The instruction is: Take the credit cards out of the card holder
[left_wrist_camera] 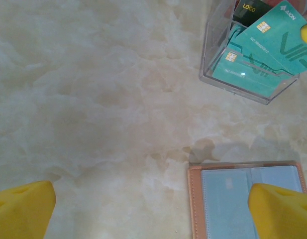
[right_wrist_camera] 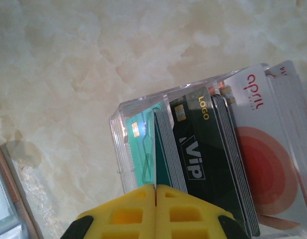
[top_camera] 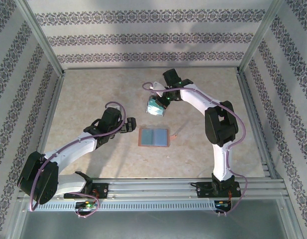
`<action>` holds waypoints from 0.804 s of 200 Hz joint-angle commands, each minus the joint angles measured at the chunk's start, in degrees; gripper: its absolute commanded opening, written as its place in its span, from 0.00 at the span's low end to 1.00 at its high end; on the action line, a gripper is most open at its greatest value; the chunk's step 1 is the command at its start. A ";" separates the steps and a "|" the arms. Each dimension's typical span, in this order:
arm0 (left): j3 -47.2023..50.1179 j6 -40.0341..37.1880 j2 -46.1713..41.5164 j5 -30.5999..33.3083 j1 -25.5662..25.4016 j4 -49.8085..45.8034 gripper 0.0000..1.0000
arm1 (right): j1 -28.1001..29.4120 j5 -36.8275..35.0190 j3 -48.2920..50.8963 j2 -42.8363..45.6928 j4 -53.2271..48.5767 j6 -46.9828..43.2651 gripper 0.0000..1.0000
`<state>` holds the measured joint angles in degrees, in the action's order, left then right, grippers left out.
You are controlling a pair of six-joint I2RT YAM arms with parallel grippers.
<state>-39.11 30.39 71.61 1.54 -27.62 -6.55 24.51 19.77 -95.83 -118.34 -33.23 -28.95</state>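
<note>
Bare tabletop (top_camera: 88, 94) is left all round; the middle is taken up.
The card holder (top_camera: 154, 137) is laid open and flat, the wide-spread left hand (top_camera: 129, 124) just beside its left edge. The clear box (top_camera: 153, 110) behind it is covered from above by the right hand (top_camera: 160, 102), closed on a teal card (left_wrist_camera: 277, 37).

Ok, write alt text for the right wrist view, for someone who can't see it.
The right gripper, yellow-fingered, is shut on a teal card seen edge-on at a clear box on a marbled table. The box holds a black VIP card and a white card with red rings; a corner of the card holder shows lower left.
</note>
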 commanded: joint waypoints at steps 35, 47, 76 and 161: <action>0.09 0.72 0.02 -1.10 1.02 -1.45 0.99 | -0.04 -0.51 -1.66 -1.49 -2.18 -1.86 0.18; -0.08 0.72 0.02 -1.23 1.11 -1.45 0.99 | -0.01 -1.58 -2.13 -1.71 -2.44 -1.60 0.26; -0.32 0.89 0.14 -1.43 1.20 -1.36 0.99 | 0.10 -3.11 -2.52 -0.91 -2.52 -0.14 0.36; 2.54 5.20 -1.40 -0.93 3.38 2.38 0.99 | 5.54 -15.32 6.10 11.74 1.39 25.62 0.45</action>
<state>-38.79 32.47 71.59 0.47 -25.85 -6.13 26.81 10.44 -92.62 -112.25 -32.40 -15.51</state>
